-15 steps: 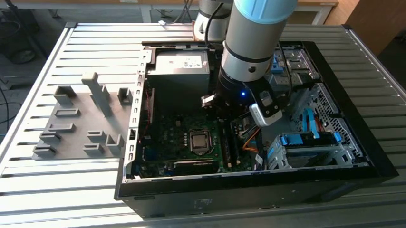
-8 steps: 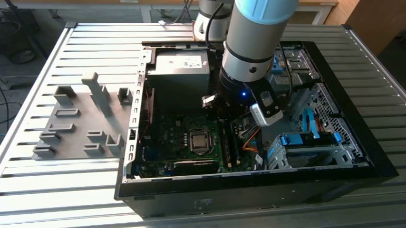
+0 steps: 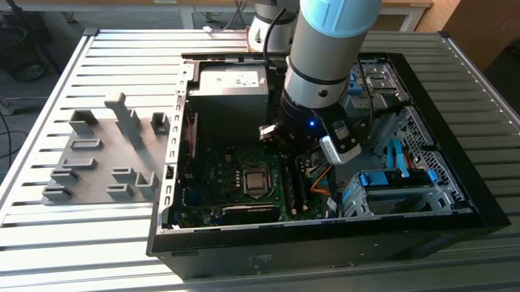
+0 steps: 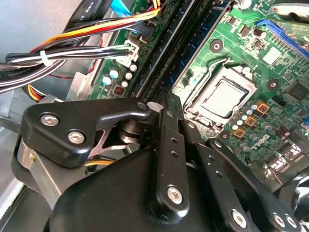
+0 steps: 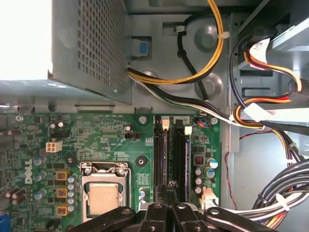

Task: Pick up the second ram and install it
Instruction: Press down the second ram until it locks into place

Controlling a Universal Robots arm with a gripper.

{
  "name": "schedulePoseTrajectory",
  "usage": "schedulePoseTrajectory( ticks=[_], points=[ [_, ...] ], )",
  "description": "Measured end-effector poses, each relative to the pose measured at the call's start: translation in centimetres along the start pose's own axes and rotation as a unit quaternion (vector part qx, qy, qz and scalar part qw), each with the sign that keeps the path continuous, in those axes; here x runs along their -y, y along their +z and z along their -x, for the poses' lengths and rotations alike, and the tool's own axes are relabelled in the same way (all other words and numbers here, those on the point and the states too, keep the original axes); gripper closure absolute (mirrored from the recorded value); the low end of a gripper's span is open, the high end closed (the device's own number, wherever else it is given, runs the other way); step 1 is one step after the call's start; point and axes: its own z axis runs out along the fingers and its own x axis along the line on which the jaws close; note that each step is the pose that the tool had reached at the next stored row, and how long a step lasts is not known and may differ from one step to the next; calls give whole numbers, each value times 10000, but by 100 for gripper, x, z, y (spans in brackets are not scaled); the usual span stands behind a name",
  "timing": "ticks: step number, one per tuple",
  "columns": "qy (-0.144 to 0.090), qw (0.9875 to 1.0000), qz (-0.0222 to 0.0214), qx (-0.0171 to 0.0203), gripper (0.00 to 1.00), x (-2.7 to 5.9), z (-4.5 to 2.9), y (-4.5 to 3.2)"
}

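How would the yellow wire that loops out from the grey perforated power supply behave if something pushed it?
The yellow wire would probably bend aside easily, since it hangs in a loose curve. It likely springs partway back, as it runs back toward the grey perforated power supply. It looks thin, so probably light.

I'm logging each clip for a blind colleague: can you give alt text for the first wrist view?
The black gripper reaches down over the two long RAM slots of a green motherboard, beside the silver CPU socket. Above sit the perforated grey power supply and bundled yellow, orange and black cables against the metal case.
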Motion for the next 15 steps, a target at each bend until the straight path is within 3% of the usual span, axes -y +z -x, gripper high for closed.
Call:
schedulePoseTrajectory(
  ticks=[15],
  points=[
    [0, 10000, -3, -1, 89, 1, 3, 84]
  ],
)
